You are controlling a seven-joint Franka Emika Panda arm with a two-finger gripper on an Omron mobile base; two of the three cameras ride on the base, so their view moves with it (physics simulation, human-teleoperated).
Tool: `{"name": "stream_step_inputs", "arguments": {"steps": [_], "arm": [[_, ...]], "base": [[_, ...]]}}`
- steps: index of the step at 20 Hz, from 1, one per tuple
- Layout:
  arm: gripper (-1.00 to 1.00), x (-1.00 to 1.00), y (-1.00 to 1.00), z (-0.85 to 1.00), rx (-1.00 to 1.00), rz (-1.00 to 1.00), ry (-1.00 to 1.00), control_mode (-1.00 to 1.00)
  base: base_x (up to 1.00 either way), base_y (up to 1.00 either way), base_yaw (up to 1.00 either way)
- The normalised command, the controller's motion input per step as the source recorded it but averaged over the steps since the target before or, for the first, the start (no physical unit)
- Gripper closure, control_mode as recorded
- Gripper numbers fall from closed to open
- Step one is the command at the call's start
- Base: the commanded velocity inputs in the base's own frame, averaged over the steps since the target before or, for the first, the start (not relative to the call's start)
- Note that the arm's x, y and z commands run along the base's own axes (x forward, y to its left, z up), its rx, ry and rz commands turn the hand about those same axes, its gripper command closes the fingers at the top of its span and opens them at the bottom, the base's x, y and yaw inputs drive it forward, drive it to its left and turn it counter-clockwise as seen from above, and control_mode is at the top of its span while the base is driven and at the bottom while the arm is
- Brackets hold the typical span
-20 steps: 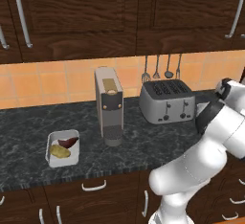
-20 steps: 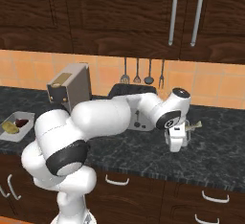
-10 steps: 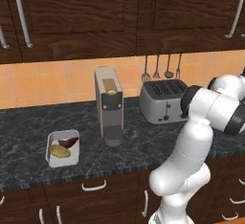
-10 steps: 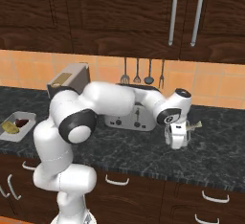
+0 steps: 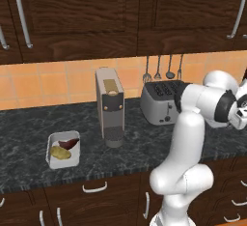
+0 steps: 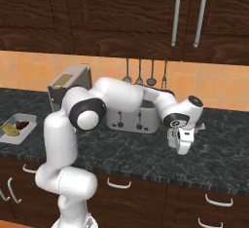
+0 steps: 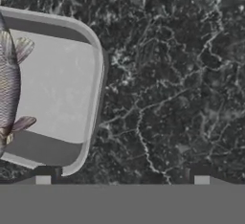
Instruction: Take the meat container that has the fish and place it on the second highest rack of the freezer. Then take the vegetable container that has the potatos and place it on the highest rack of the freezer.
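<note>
Here the hand (image 6: 182, 143) hangs low over the dark speckled surface (image 6: 146, 154), pointing down, to the right of the toaster (image 6: 132, 116); its fingers stand wide apart with nothing between them. From the hand's own camera, the two finger tips (image 7: 43, 180) rise at the bottom edge over bare stone, and the white meat container (image 7: 93, 94) lies off to the left of them, its rounded corner and rim just beside the left tip but not between the two. A silvery fish (image 7: 8, 89) lies inside that tub along its far left side, only partly in view.

Further out, the coffee machine (image 5: 111, 106) stands left of the toaster, and utensils (image 5: 157, 68) hang on the orange tiled wall behind. Well apart from the hand, near the left end of the surface, sits the vegetable container (image 5: 63, 148), holding a yellow-tan potato (image 5: 60, 152) and a dark reddish piece beside it. Dark wood cabinets (image 5: 120, 17) run above.
</note>
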Motion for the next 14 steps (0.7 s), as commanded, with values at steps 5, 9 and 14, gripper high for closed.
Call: {"name": "stream_step_inputs", "arguments": {"steps": [5, 9, 14], "arm": [[-1.00, 0.34, -0.05, -0.28, 0.03, 0.00, 0.00, -1.00], [-1.00, 0.32, 0.00, -0.30, 0.00, 0.00, 0.00, -1.00], [1.00, 0.22, 0.00, -0.17, 0.00, 0.00, 0.00, -1.00]], "base": [[0.00, 0.00, 0.00], [0.00, 0.00, 0.00], [0.00, 0.00, 0.00]]}}
